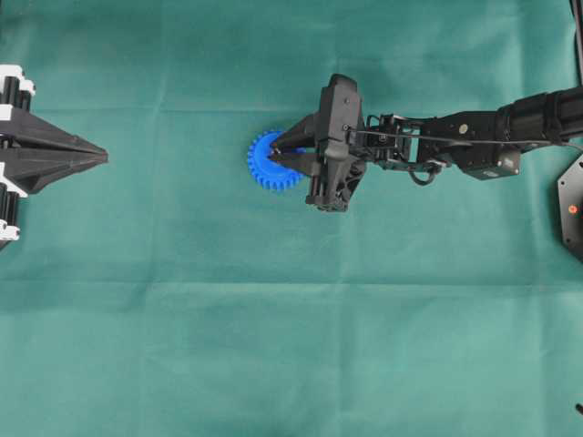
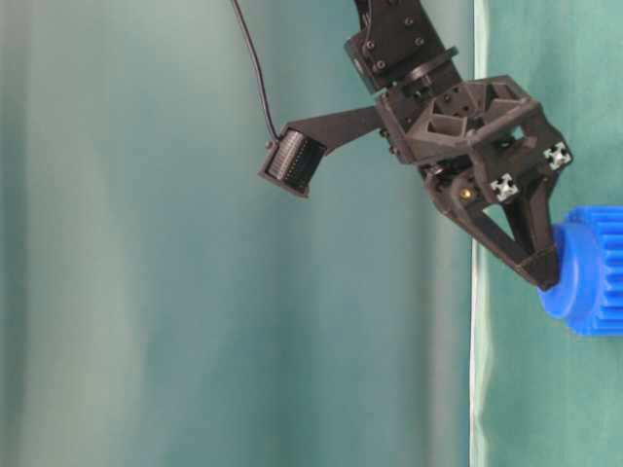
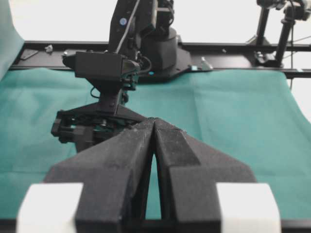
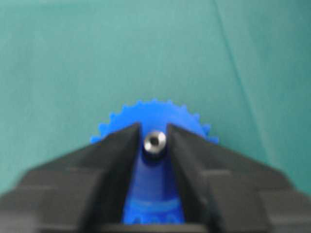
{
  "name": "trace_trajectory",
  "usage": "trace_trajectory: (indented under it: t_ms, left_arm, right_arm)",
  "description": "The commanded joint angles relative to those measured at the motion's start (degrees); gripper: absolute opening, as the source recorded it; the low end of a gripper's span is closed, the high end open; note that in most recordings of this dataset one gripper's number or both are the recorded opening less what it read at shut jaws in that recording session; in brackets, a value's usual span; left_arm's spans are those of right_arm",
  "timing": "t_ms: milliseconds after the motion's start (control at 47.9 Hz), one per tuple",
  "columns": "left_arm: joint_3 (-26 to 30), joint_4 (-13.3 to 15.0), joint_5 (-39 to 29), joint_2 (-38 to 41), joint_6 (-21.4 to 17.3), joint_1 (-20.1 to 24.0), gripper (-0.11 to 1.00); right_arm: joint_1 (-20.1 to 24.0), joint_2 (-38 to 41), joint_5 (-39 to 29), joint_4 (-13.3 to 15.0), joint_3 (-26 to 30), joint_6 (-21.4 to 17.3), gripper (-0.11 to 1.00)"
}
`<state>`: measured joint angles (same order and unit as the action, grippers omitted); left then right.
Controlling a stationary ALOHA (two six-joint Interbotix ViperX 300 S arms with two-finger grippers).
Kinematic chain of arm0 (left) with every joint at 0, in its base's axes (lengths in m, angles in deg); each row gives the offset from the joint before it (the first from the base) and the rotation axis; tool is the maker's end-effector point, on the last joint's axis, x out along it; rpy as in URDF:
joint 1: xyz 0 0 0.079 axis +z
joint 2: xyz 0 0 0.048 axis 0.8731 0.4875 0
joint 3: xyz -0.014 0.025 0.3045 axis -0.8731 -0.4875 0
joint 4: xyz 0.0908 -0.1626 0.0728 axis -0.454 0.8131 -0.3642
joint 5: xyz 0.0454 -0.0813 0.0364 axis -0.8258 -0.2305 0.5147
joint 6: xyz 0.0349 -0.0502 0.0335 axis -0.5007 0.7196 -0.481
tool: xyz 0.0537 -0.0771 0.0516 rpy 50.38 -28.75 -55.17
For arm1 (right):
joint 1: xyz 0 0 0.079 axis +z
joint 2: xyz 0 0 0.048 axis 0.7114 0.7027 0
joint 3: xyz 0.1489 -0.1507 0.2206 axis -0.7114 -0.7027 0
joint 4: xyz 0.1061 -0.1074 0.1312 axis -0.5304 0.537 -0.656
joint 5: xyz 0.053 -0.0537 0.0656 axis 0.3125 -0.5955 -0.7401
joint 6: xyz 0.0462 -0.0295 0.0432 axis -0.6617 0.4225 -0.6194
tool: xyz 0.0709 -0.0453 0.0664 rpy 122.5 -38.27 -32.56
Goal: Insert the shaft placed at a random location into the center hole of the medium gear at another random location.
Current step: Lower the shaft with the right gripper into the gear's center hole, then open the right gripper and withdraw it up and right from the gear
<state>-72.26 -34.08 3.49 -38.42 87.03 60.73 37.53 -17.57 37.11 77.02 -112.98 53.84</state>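
Right tool (image 4: 154, 130), jaws parted beside the shaft (image 4: 154, 142) standing upright in the medium gear (image 4: 154, 114).

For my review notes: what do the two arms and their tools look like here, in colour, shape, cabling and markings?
Both arms are matte black. The left tool has long wedge-shaped black fingers with white blocks at their base. The right tool has the same tapered black fingers, small white cross-marked fittings near their roots, a black wrist camera on a bracket, and thin black cables along the arm.
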Motion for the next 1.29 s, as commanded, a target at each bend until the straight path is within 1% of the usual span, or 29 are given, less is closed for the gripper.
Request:
trace_trajectory:
  t_ms: [0,83,125,146,292,459,835,1106,1273]
  left_arm:
    - [0.7,-0.2,0.4,0.4,0.0,-0.1,0.0]
    - [0.7,-0.2,0.4,0.4,0.0,0.0,0.0]
    - [0.7,-0.2,0.4,0.4,0.0,0.0,0.0]
    - [0.7,-0.2,0.4,0.4,0.0,0.0,0.0]
    - [0.7,-0.2,0.3,0.4,0.0,-0.1,0.0]
    - [0.7,-0.2,0.2,0.4,0.0,0.0,0.0]
    - [0.7,-0.2,0.2,0.4,0.0,-0.1,0.0]
    - [0.7,-0.2,0.2,0.4,0.0,-0.1,0.0]
    - [0.7,-0.2,0.2,0.4,0.0,0.0,0.0]
  right_arm:
    - [0.0,-0.9,0.6,-0.1,1.1,0.4,0.55]
    - [0.0,-0.9,0.6,0.0,1.1,0.4,0.8]
    - [0.0,-0.9,0.6,0.0,1.1,0.4,0.88]
    - [0.0,-0.9,0.6,-0.1,1.1,0.4,0.89]
    - [0.0,-1.1,0.5,-0.1,1.2,0.4,0.82]
    - [0.1,-2.9,0.0,0.0,1.1,0.4,0.83]
    - [0.1,-11.4,-4.7,0.2,0.9,0.7,0.83]
    - [0.2,-12.7,-5.7,0.2,0.6,0.7,0.83]
    - [0.3,-13.6,-5.8,0.2,-0.6,0.5,0.83]
